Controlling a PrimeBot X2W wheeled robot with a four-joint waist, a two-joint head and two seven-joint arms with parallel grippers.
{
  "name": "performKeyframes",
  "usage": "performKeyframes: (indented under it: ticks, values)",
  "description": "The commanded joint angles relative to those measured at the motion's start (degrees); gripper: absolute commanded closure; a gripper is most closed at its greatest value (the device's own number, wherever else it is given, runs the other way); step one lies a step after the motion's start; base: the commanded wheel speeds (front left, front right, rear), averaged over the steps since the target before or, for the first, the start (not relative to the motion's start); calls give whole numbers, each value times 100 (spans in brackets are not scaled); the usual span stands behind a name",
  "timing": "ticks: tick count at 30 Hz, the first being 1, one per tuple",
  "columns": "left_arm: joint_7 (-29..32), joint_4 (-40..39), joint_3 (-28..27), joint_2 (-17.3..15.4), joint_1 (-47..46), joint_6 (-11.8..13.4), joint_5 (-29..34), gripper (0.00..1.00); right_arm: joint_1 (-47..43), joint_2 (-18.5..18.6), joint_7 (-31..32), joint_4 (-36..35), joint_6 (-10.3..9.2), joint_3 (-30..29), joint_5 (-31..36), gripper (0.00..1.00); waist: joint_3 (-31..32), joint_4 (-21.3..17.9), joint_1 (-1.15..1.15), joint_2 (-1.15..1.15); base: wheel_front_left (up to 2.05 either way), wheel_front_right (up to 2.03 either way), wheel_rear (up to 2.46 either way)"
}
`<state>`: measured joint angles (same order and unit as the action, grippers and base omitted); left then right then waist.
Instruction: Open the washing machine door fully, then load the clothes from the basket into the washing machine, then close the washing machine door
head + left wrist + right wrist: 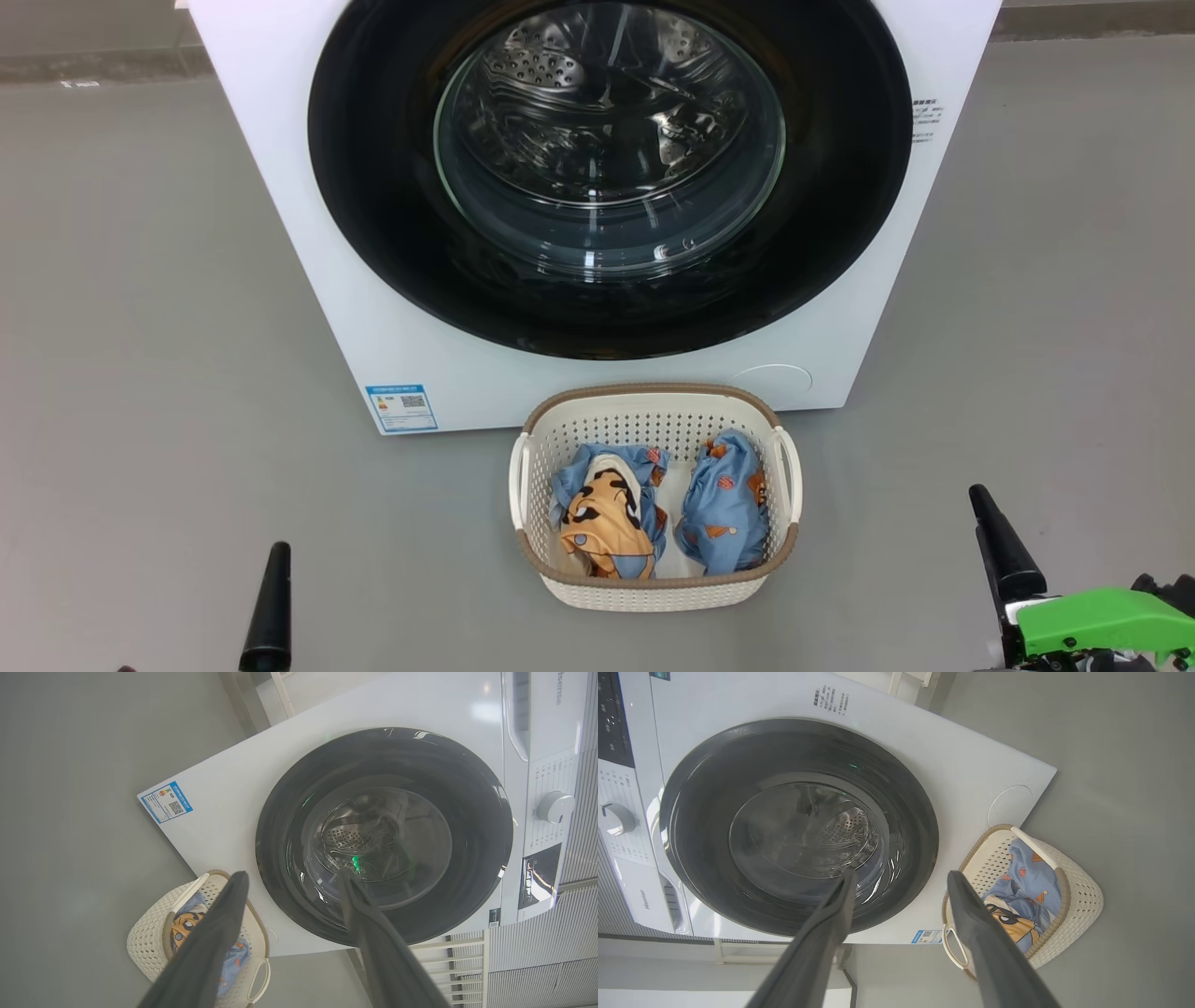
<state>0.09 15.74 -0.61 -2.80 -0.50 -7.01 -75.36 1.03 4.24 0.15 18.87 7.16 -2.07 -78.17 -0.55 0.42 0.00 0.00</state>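
on plain grey floor (140,327), white washing machine (308,233), cream basket (653,583)

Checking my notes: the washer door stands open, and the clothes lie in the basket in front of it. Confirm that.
Wrong on the door: the head view shows it shut against the washer. The clothes do lie in the basket in front of it.

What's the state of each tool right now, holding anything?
Left tool: open, holding nothing.
Right tool: open, holding nothing.
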Motion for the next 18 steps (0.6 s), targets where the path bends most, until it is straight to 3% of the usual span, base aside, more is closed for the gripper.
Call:
performKeyframes:
  ticks: [1,18]
  values:
    - [-49,-193,-49,-102,-169,-14,117,0,311,130,-55,-161,16,51,110,0,-1,0,0,0,0,0,0]
    - [-334,-283,-102,-121,-192,-21,1446,0,415,275,-340,-197,20,251,1358,0,-46,-17,0,0,0,0,0]
